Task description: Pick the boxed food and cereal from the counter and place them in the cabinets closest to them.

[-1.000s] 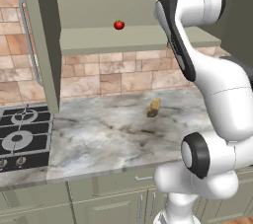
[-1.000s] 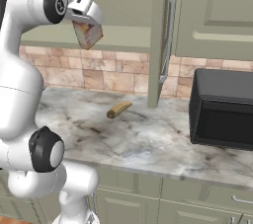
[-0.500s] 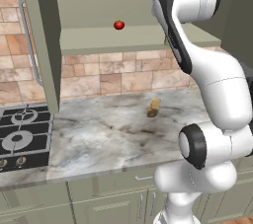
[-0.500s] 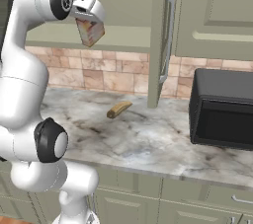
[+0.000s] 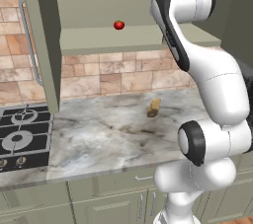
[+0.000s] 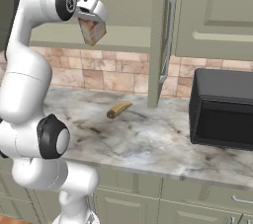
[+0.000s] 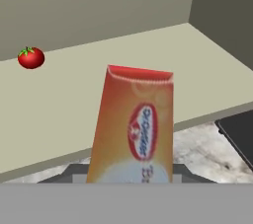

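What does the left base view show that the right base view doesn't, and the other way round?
Left base view alone: a tomato on the open cabinet's shelf, and a gas stove beside the counter. Right base view alone: the tool shut on an orange box, held up by the shelf's front edge, and a black microwave on the right. Both share the marble counter, the small brown item lying on it, the stone backsplash and the white arm.
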